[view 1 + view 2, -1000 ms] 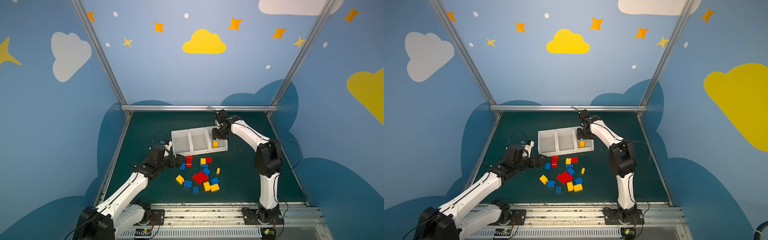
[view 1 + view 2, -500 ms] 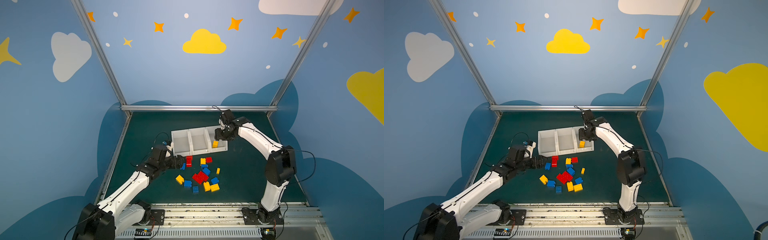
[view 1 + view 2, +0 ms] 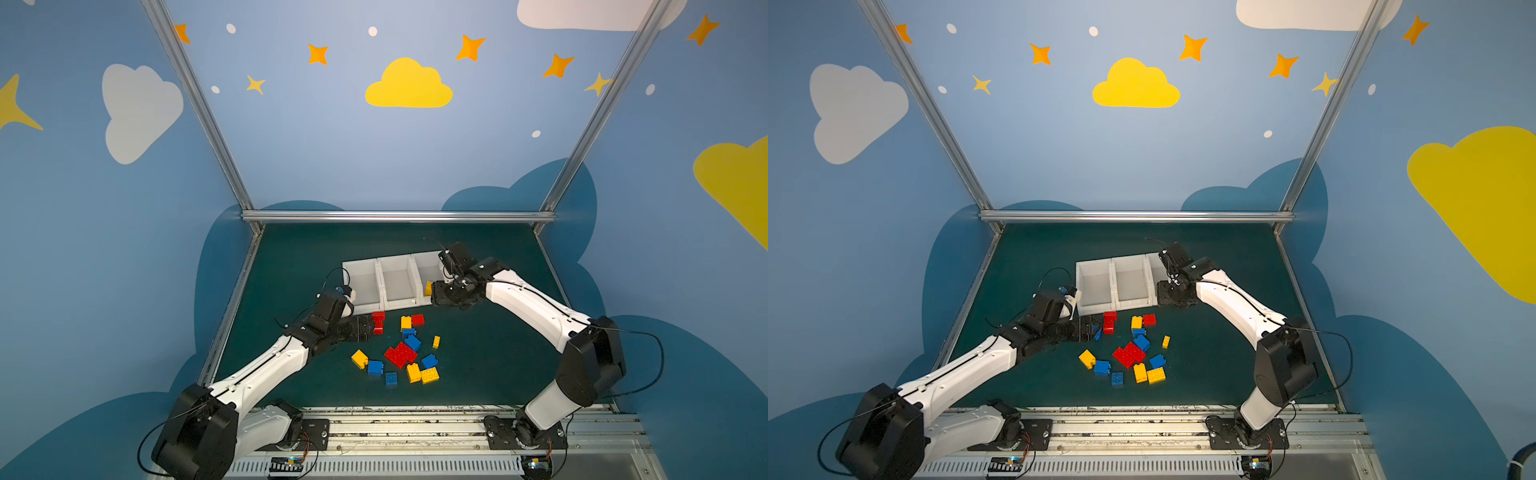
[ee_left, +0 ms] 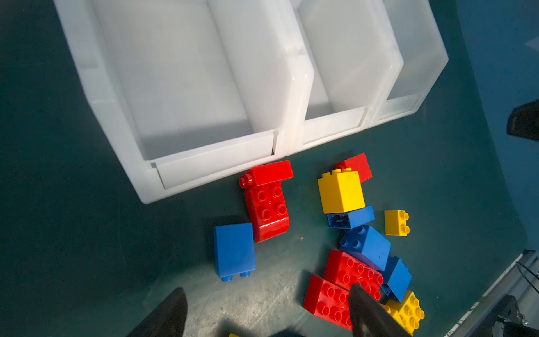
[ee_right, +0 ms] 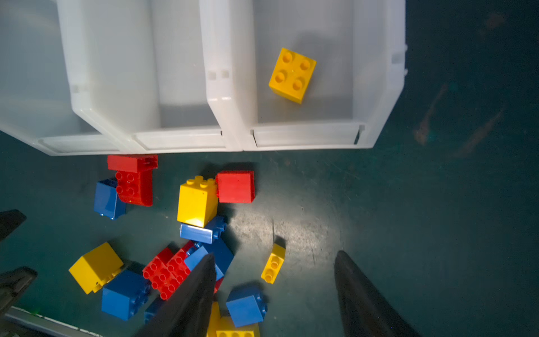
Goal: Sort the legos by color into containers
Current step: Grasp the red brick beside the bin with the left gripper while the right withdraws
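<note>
Right wrist view shows you three joined white bins (image 5: 230, 87); the one nearest your right arm holds a single yellow brick (image 5: 292, 76). Loose legos (image 3: 401, 353) litter the mat (image 5: 437, 204) in front of them. Your left gripper (image 4: 267, 291) gapes beside a blue brick (image 4: 234, 251), and your right gripper (image 5: 274, 255) is spread, gripping nothing.

Dark green worktop (image 3: 490, 365), scuffed pale in spots. A row of three white bins (image 3: 399, 304) sits mid-worktop. Loose red, blue and yellow bricks (image 3: 400, 354) lie scattered on the near side, with one red brick (image 3: 378, 322) just beside the bins' front wall.
</note>
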`<state>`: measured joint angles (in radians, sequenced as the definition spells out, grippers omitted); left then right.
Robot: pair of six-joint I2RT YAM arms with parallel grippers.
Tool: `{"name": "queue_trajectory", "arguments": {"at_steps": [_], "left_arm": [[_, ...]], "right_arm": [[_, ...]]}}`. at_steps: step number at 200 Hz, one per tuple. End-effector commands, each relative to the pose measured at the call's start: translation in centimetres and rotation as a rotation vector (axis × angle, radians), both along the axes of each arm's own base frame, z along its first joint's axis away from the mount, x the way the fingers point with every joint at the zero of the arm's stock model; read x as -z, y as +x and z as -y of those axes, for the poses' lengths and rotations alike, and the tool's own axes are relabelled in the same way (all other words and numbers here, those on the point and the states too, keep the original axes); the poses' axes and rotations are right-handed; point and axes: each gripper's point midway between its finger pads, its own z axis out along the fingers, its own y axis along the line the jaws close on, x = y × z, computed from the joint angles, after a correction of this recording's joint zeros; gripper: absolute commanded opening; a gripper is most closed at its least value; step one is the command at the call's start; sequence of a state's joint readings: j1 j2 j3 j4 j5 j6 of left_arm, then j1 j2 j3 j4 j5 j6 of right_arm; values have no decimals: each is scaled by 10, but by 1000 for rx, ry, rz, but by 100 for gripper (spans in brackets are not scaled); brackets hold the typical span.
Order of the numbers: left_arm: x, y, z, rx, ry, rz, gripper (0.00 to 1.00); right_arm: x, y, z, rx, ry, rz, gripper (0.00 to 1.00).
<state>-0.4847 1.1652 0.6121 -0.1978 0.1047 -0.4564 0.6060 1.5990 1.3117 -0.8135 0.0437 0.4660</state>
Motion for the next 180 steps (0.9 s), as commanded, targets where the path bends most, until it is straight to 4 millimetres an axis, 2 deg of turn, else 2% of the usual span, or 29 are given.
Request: {"name": "queue_trajectory", "arguments": {"at_steps": [1,117,148,180], "left_arm": [[-4,4,1,-9,17,4,85],[12,11,0,-51,71,-46,82],[15,13,12,-20,39,-68,82],[27,13,23,14,68,-116,81]], "right_arm": [[-3,-7,7,54,15,12,65],[0,-11,4,74,11,5,65],[3,-14,2,76,12,0,65],[3,-14,1,74,12,-1,65]]}}
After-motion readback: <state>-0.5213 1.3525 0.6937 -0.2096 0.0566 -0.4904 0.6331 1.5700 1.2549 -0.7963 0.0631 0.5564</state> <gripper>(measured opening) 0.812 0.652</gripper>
